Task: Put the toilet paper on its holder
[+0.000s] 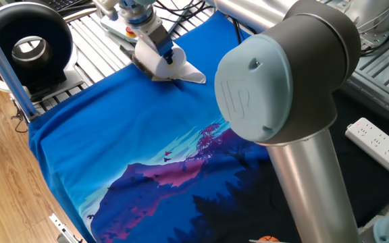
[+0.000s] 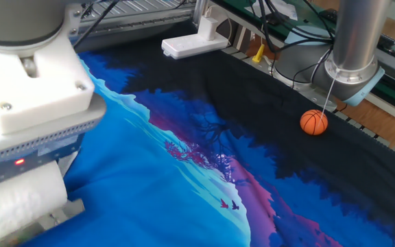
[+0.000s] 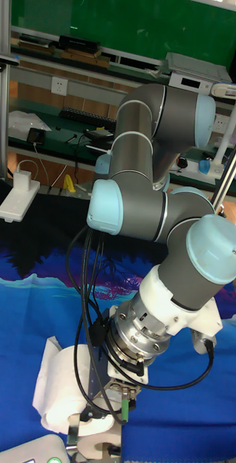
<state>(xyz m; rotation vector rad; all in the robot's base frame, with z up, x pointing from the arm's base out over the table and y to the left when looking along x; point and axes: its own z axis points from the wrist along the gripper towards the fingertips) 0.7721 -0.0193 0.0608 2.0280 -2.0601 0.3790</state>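
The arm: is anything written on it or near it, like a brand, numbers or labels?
Joint cap: an embossed badge that looks like "UR", faint, so not certain.
Cloth: only a mountain picture, no words.
Power strip: any marks are too small to read.
Wall sockets and shelf boxes, in the tall fixed view: too small and blurred to read.
Nothing else legible in any view.
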